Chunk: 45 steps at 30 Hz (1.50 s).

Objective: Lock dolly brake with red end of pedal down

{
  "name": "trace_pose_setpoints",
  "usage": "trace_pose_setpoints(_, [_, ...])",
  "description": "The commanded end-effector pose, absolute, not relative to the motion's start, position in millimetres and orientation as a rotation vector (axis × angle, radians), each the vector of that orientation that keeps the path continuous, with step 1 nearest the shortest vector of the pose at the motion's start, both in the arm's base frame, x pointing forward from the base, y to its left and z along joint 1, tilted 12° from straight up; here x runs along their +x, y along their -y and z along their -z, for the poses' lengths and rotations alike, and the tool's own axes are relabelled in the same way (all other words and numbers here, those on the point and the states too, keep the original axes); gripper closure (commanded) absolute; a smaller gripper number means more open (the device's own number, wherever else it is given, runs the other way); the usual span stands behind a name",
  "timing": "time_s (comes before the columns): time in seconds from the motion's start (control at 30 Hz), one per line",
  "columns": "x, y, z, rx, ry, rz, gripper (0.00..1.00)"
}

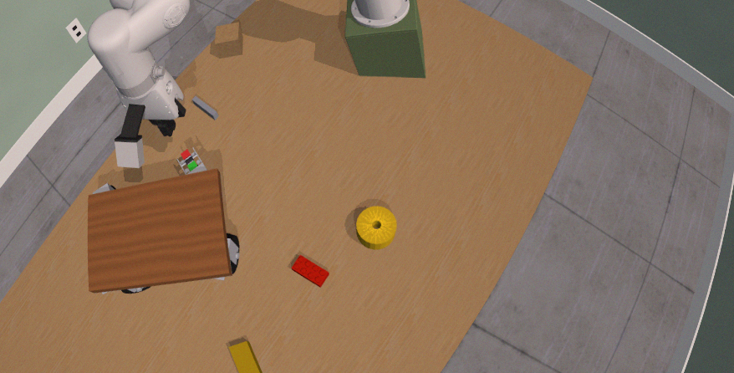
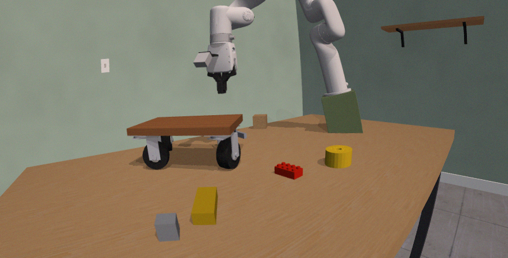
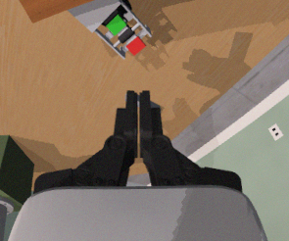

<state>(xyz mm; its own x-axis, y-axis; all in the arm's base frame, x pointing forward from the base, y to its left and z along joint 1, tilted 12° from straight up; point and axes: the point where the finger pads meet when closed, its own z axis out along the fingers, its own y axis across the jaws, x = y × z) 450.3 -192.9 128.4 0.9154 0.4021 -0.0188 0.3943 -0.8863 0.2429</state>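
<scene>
The dolly (image 1: pixel 154 229) (image 2: pixel 184 125) is a brown wooden deck on black caster wheels, standing at the table's left side. Its brake pedal (image 1: pixel 190 160) (image 3: pixel 126 36) sticks out past the deck's far corner, with a red end (image 1: pixel 186 154) (image 3: pixel 136 46) and a green end (image 1: pixel 192 165) (image 3: pixel 117 24); I cannot tell which end is down. In the exterior view only a small grey tab (image 2: pixel 242 135) shows there. My gripper (image 1: pixel 165 126) (image 2: pixel 221 89) (image 3: pixel 138 105) is shut and empty, hanging well above the table beyond the pedal's red end.
A grey bar (image 1: pixel 204 107) lies behind the pedal, a tan cube (image 1: pixel 227 33) (image 2: pixel 259 121) further back. A yellow disc (image 1: pixel 376 226) (image 2: pixel 338 155), a red brick (image 1: pixel 309 270) (image 2: pixel 288 170), a yellow block (image 1: pixel 244 355) (image 2: pixel 204 205) and a grey cube (image 2: pixel 166 226) lie nearer the front. The arm's green base (image 1: pixel 385 42) (image 2: pixel 341 112) (image 3: pixel 3 169) stands at the back.
</scene>
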Motion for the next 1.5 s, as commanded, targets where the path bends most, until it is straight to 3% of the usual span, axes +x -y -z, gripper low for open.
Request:
trace_pose_setpoints(0.0, [452.3,194.6,-124.1,2.733,-0.991,-0.018,1.0])
trace_pose_setpoints(0.63, [453.4,197.4,-110.2,2.21,-1.847,0.121,1.0])
trace_pose_setpoints(1.47, [453.8,198.4,-104.6,0.97,-2.776,0.282,1.0])
